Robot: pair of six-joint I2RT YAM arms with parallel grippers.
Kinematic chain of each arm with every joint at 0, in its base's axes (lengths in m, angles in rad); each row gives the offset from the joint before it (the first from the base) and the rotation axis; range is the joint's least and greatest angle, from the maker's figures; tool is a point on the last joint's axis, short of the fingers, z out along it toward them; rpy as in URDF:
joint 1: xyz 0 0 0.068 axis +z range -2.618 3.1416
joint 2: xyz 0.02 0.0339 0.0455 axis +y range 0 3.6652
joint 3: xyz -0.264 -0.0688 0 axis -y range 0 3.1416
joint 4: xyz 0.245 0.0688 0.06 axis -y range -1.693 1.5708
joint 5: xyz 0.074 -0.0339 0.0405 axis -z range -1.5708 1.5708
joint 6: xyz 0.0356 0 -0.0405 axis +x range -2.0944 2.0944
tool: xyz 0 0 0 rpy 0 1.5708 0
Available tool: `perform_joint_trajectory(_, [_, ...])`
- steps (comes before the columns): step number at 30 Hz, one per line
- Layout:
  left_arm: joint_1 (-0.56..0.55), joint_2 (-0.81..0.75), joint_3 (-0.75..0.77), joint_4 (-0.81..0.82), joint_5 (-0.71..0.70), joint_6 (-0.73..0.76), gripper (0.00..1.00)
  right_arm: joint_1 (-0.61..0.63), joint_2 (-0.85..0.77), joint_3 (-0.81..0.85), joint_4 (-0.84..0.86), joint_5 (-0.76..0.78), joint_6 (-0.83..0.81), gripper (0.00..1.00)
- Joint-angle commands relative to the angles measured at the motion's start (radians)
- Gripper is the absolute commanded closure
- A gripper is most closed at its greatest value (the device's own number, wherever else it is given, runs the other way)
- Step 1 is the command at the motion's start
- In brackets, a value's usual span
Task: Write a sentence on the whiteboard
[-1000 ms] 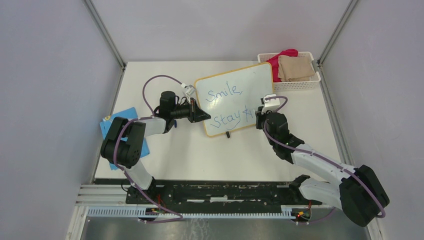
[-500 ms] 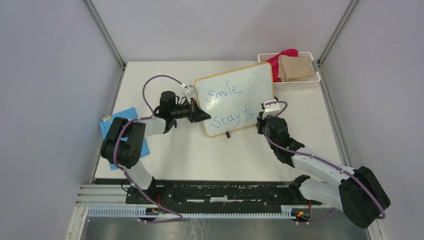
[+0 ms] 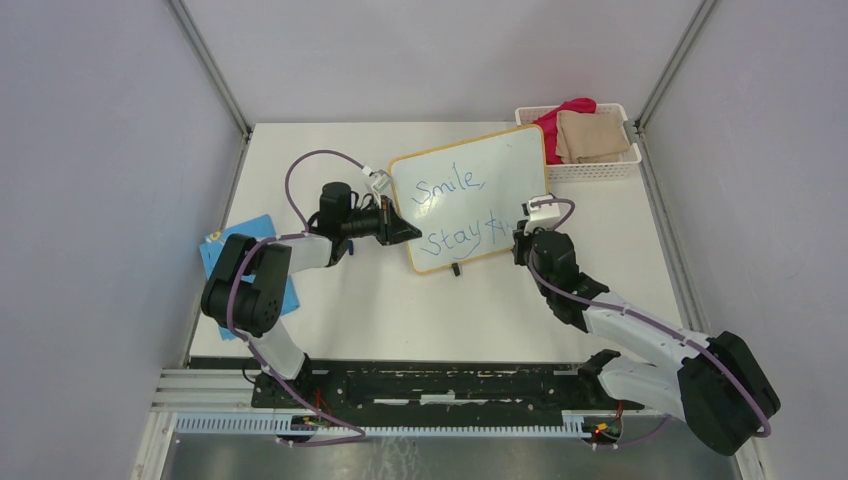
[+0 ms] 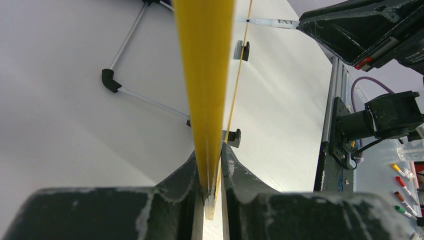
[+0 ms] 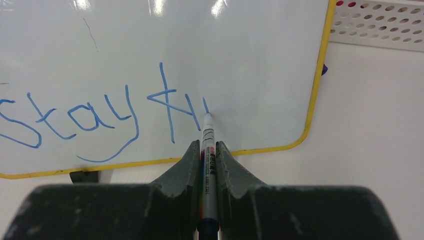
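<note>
The whiteboard [image 3: 470,195] with its yellow-orange frame stands tilted on the table. Blue writing on it reads "Smile," above "Stay" and the first strokes of another word [image 5: 170,102]. My left gripper [image 3: 408,232] is shut on the board's left edge, seen edge-on in the left wrist view [image 4: 205,75]. My right gripper [image 3: 520,240] is shut on a marker [image 5: 207,150], whose tip touches the board just right of the last blue stroke, near the lower right corner.
A white basket [image 3: 610,165] holding red and tan cloths sits at the back right, just behind the board. A blue patterned card [image 3: 225,255] lies at the table's left edge. The board's black feet [image 3: 455,269] rest on the table.
My right gripper with the marker has moved slightly down and to the right along the second line, adding a stroke. The left gripper and the board have stayed still.
</note>
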Motion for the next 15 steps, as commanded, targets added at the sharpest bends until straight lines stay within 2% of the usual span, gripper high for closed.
perform_joint_trajectory(1, [-0.011, 0.003, 0.005, -0.087, -0.071, 0.062, 0.98, -0.007, 0.008, 0.069, 0.036, 0.014, -0.001, 1.0])
perform_joint_trajectory(15, [-0.012, 0.001, 0.005, -0.087, -0.07, 0.063, 0.98, -0.036, 0.03, 0.095, 0.043, 0.031, -0.011, 1.0])
